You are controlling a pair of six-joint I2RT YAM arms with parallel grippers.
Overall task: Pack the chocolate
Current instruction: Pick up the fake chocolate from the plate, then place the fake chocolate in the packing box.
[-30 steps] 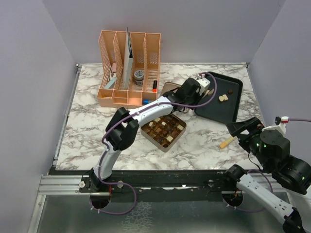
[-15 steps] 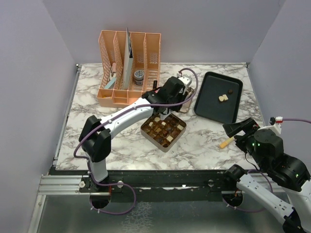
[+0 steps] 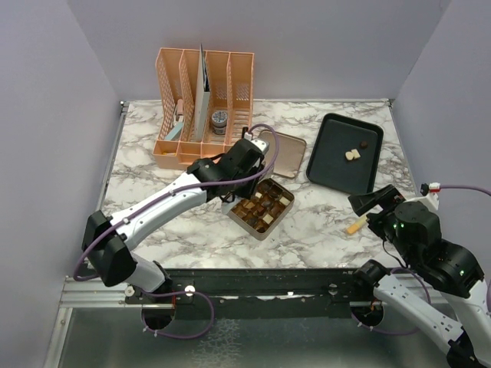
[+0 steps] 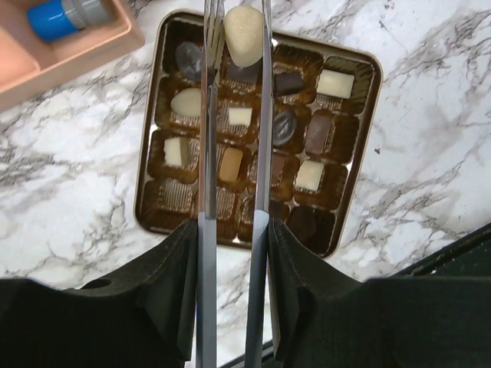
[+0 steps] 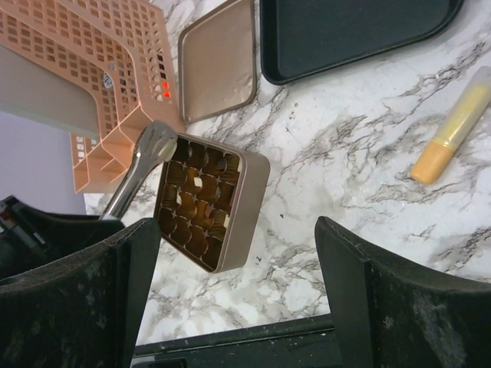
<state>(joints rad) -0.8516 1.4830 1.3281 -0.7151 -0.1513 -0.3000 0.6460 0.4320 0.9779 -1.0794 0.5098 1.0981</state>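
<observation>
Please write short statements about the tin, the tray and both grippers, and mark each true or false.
1. The left gripper holds a cream-white chocolate over the tin. True.
2. The lid is on the tin. False: it lies on the table beside the tin.
3. The black tray is empty. False: a few pieces lie on it.
4. The right gripper is open and holds nothing. True.
5. The yellow stick lies on the tray. False: it lies on the table.
</observation>
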